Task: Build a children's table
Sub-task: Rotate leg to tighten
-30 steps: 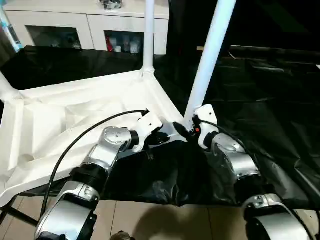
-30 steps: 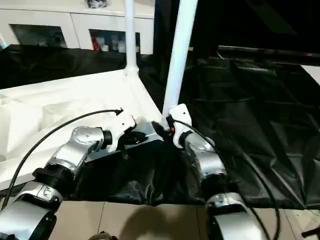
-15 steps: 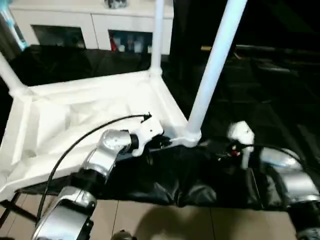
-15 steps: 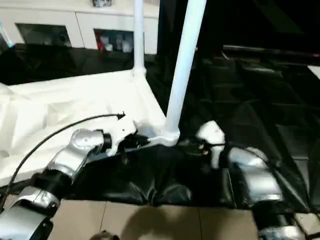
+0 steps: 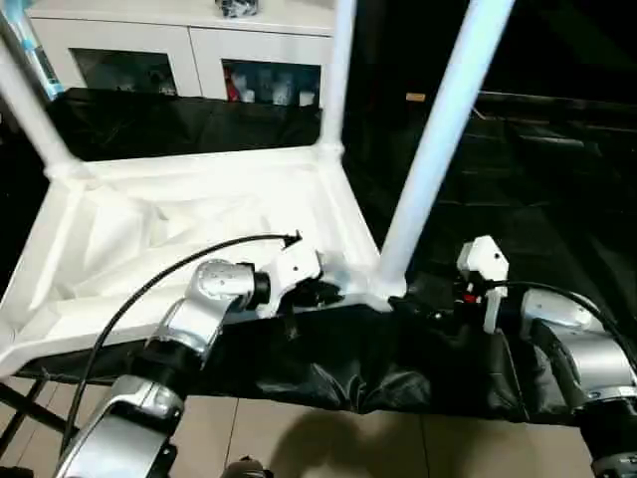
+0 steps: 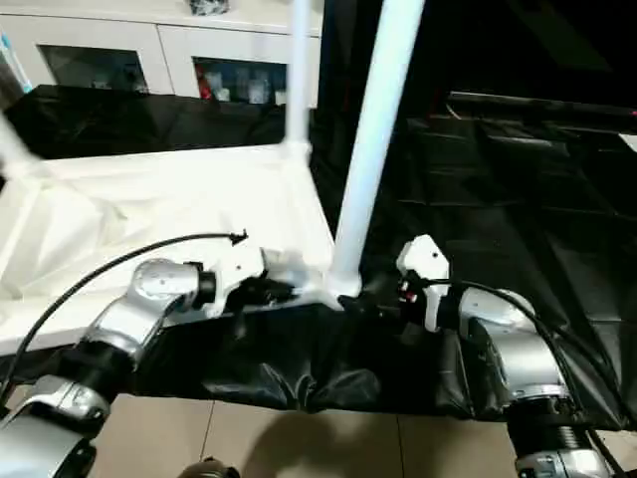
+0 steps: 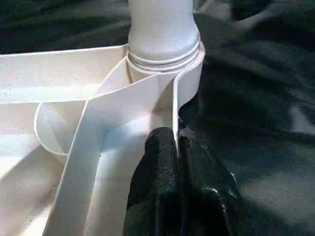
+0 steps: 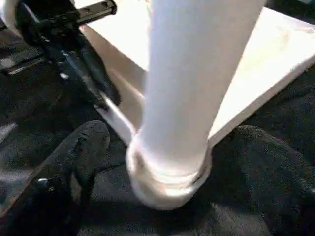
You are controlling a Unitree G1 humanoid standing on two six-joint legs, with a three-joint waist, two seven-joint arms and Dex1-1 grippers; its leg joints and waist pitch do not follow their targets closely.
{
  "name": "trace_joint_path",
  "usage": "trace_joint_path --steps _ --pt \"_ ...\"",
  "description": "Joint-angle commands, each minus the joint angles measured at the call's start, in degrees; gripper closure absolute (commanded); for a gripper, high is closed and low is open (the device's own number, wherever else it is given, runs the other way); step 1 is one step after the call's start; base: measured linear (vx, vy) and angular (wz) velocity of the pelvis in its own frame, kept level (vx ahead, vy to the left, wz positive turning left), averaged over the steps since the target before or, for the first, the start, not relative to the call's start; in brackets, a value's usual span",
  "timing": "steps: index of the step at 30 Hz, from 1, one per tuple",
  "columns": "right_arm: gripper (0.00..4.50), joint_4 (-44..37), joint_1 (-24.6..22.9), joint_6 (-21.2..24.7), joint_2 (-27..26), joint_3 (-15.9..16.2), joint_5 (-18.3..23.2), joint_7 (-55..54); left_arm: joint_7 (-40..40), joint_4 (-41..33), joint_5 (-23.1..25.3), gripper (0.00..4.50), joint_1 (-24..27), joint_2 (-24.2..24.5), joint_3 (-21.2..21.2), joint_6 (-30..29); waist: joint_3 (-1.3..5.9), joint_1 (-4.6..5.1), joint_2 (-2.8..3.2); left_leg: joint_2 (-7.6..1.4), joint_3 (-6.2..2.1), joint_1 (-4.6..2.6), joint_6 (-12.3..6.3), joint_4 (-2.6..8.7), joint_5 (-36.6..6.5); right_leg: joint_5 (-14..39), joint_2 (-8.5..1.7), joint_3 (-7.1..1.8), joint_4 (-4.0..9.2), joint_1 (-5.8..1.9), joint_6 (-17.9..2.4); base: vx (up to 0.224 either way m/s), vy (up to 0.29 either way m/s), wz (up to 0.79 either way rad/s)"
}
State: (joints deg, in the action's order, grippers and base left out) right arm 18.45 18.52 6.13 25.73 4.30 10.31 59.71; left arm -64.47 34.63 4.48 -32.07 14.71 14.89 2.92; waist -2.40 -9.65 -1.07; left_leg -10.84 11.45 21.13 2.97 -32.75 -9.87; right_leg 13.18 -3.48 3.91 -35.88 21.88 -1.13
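The children's table lies upside down: its white top rests on black sheeting with legs standing up from the corner sockets. The near-right leg stands in its socket. My left gripper is shut on the thin rim wall of the top just beside that socket; in the left wrist view the black fingers pinch the rim. My right gripper is open, low beside the leg's base, with one finger on each side and apart from it.
Two more legs rise at the far right corner and the far left corner. A white cabinet with glass doors stands behind. Black sheeting covers the work surface, whose front edge drops to a tan floor.
My right gripper has let go of the near-right leg, drawn back to the right and opened wider. My left gripper stays pinched on the rim. The camera has shifted.
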Motion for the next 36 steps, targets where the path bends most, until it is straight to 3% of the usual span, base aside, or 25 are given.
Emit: trace_joint_path --steps 1,5,10,17,26,32,36 --pt "0.08 1.02 1.52 -0.37 -0.32 1.39 -1.3 -0.1 -2.31 -1.11 -2.74 4.5 0.83 -1.25 1.54 0.71 3.0 0.48 -0.67 -3.31 -1.58 -0.9 -3.84 2.89 -8.38 5.67 -5.64 -3.16 4.67 -2.13 -10.13 0.0 0.0 0.0" --pt "0.08 3.68 3.84 -0.42 -1.6 3.43 -2.35 0.21 -2.85 -1.22 -2.62 4.5 0.93 -0.69 1.6 0.63 3.03 0.39 -0.75 -3.38 -1.54 -1.04 -3.46 2.9 -8.6 6.04 -5.71 -3.24 4.63 -2.07 -10.19 0.0 0.0 0.0" --pt "0.22 8.09 6.8 -1.84 -2.93 5.27 -4.84 -0.73 -3.27 -1.63 -2.22 4.5 1.17 0.15 1.41 0.29 3.11 0.66 -0.94 -3.15 -1.54 -0.68 -3.43 2.84 -7.25 4.42 -5.68 -3.13 4.29 -2.28 -10.5 0.0 0.0 0.0" --pt "0.94 11.24 9.26 -2.27 -3.95 5.98 -4.38 0.69 -4.02 -2.1 -2.51 4.5 1.47 1.64 1.17 -0.56 2.97 1.34 -0.97 -3.19 -1.52 -0.72 -3.31 2.91 -8.27 6.72 -5.64 -3.15 4.49 -2.27 -10.15 0.0 0.0 0.0" --pt "1.79 14.88 9.75 -2.93 -6.01 5.72 -5.06 -1.91 -4.63 -2.66 -2.87 4.5 2.28 2.9 1.63 -3.01 3.0 1.68 -0.75 -3.22 -1.51 -0.75 -3.26 2.94 -8.19 5.33 -5.58 -3.16 4.35 -2.24 -11.04 0.0 0.0 0.0" --pt "1.94 19.0 10.19 -1.25 -11.18 4.66 -7.73 -14.4 1.89 -0.51 -1.92 4.5 0.32 0.58 0.39 -5.83 2.76 2.86 -0.72 -3.18 -1.75 -1.03 -0.84 3.47 -11.41 11.03 -5.72 -3.26 4.99 -2.06 -10.33 0.0 0.0 0.0" --pt "1.96 21.75 11.29 1.73 -17.75 2.4 -7.18 -25.15 13.73 3.78 1.43 4.5 -2.92 -3.34 -0.23 -8.03 2.78 3.4 -0.57 -3.24 -1.77 -1.33 -0.13 3.55 -12.62 11.82 -5.7 -3.49 5.14 -1.73 -10.14 0.0 0.0 0.0"
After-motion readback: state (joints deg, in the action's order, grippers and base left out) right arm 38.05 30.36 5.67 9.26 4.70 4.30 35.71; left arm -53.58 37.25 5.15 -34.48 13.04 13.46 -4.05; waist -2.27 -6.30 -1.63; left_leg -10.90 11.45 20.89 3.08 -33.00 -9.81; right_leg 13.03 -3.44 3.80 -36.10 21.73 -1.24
